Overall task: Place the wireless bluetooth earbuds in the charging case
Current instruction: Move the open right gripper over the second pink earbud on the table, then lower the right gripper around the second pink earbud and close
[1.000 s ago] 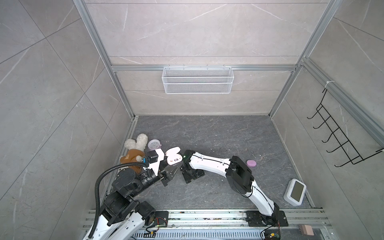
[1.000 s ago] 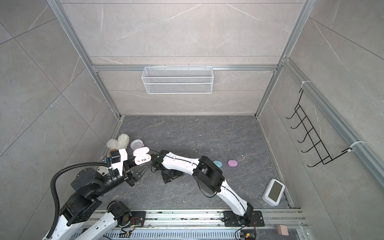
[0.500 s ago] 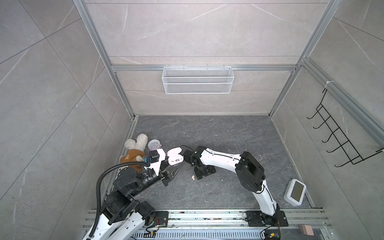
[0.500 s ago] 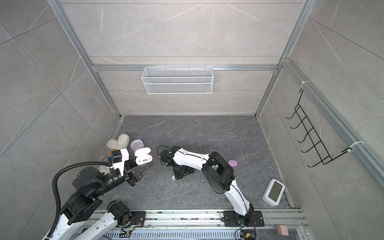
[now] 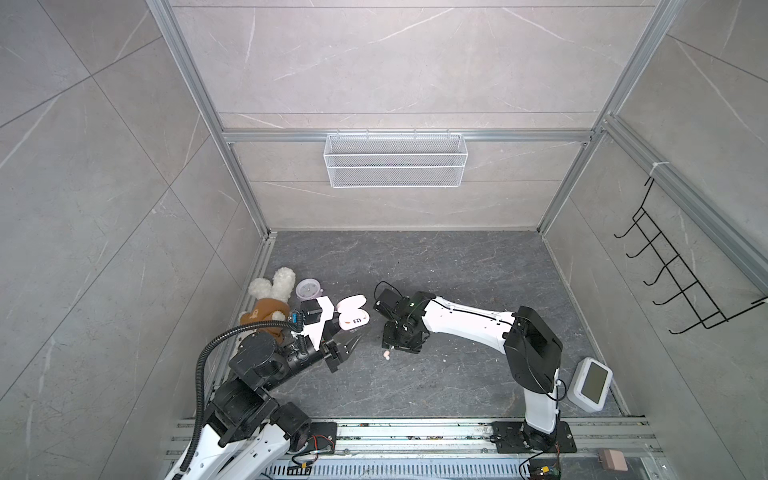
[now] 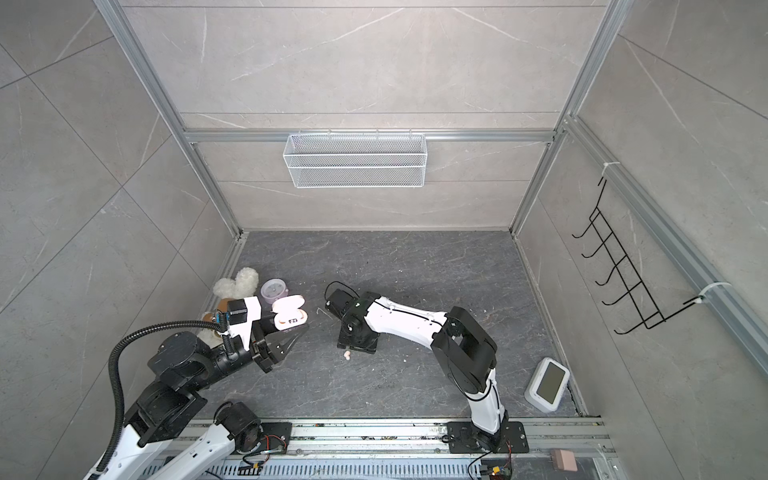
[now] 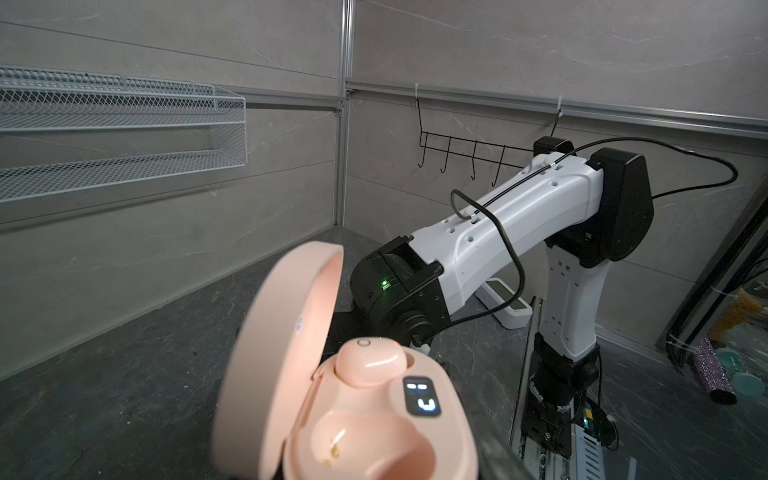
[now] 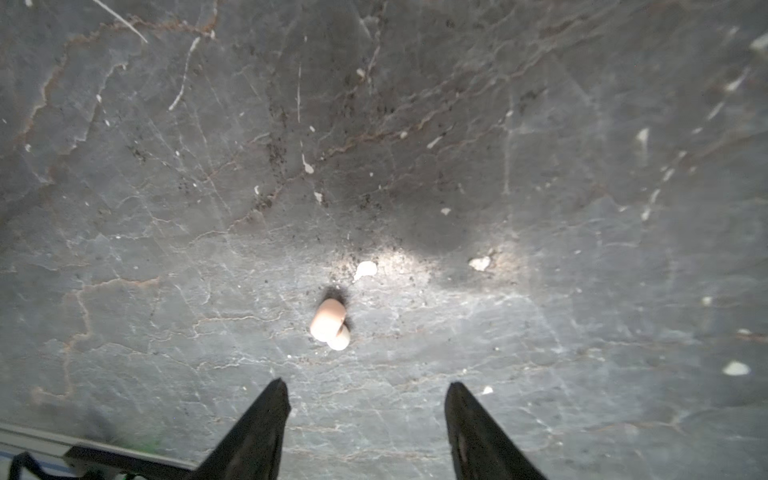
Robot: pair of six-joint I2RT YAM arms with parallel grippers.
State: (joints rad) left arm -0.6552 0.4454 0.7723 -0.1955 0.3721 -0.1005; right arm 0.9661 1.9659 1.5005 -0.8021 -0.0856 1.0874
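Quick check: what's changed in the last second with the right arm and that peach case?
The right gripper rose a little as its arm swung rightward from the open peach case in both top views. Its jaws stand open and empty, with a peach earbud now exposed on the floor below. Nothing was grasped. The case and the left gripper holding it stayed put.

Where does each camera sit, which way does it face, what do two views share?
Top views: high up, looking down on the dark stone floor; left arm and right arm show.
Left wrist: on the left arm, facing the open peach-pink oval charging case and the right arm.
Right wrist: facing down at a tiny peach-pink earbud; right gripper open.
Shared: both top views show that earbud too.
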